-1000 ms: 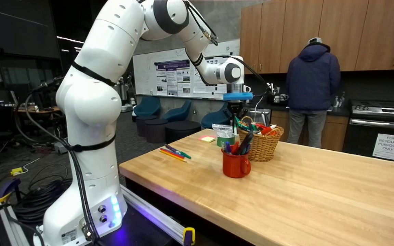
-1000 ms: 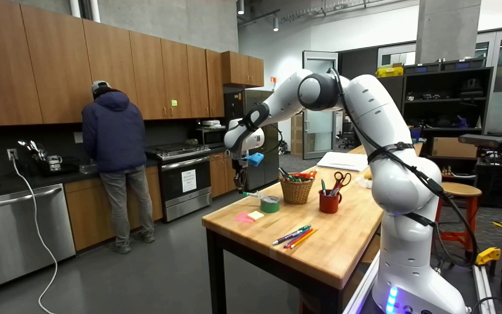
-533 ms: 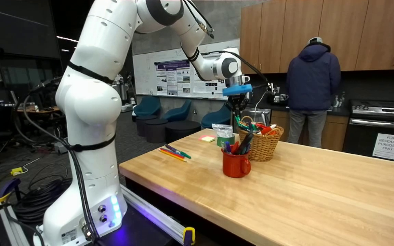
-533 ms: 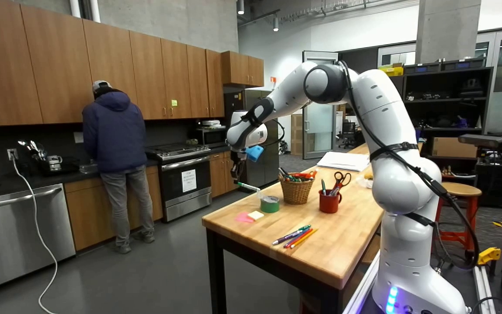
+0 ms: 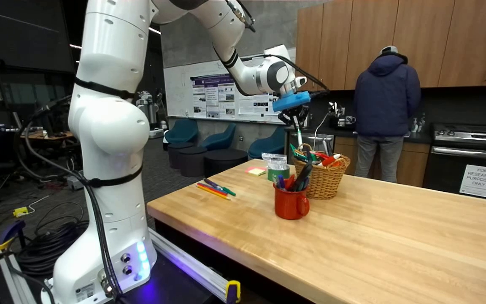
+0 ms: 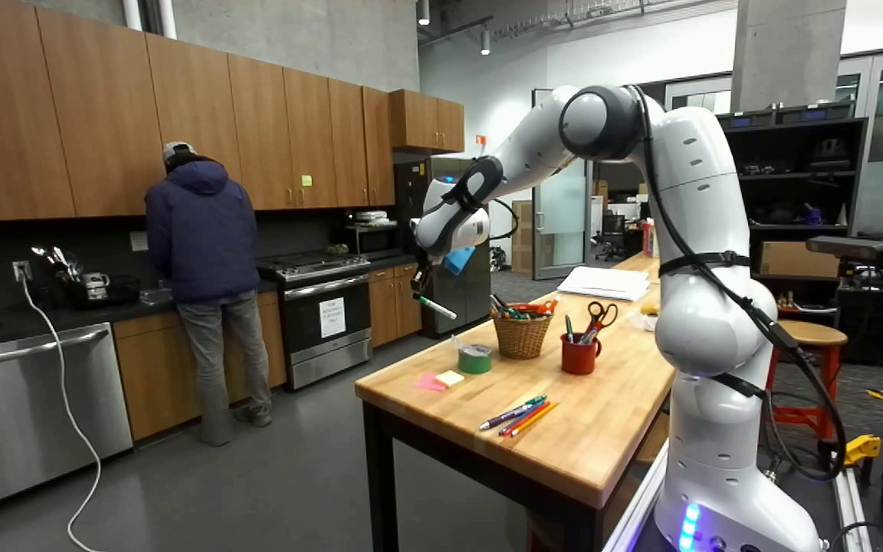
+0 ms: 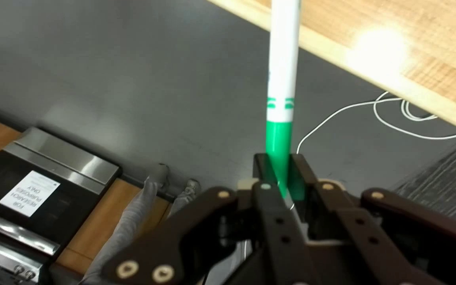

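Observation:
Pinched between the fingertips of my gripper (image 7: 281,168) is a white marker (image 7: 284,59) with a green end, gripped at that green end. In both exterior views the marker (image 6: 439,308) hangs in the air on a slant, its white end away from the gripper (image 6: 417,294). It is above the far end of the table, near the wicker basket (image 6: 522,339) full of pens and tools. Below stands a green tape roll (image 6: 475,360) beside a pad of sticky notes (image 6: 450,379). A red mug (image 5: 291,205) with scissors and pens stands nearer the robot base.
Several pens and pencils (image 6: 522,418) lie on the wooden table (image 5: 373,236). A stack of paper (image 6: 604,283) rests farther along it. The table's edge (image 7: 331,51) crosses the wrist view, with grey floor beyond. A person (image 6: 200,230) stands at the counter, back turned.
The arm has drawn up and back, lifting the marker from beside the tape roll into the air. The gripper has tilted, so the marker slants differently. The objects on the table stay put.

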Robot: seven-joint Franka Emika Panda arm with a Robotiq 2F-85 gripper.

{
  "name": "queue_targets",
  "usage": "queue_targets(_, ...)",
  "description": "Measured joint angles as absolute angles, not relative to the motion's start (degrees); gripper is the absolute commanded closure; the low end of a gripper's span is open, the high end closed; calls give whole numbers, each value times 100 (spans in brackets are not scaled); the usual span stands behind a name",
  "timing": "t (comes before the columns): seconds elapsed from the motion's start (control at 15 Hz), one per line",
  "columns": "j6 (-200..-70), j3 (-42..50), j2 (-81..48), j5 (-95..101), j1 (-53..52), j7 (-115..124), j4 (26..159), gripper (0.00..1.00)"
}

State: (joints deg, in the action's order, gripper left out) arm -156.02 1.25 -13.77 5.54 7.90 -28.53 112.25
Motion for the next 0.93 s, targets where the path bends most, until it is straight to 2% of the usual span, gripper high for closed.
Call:
queue_targets(0.47, -16889, 500, -572, 880, 841, -2593, 12301, 96)
queue_targets(0.93, -17002, 915, 274, 1620, 941, -1740, 12950, 96)
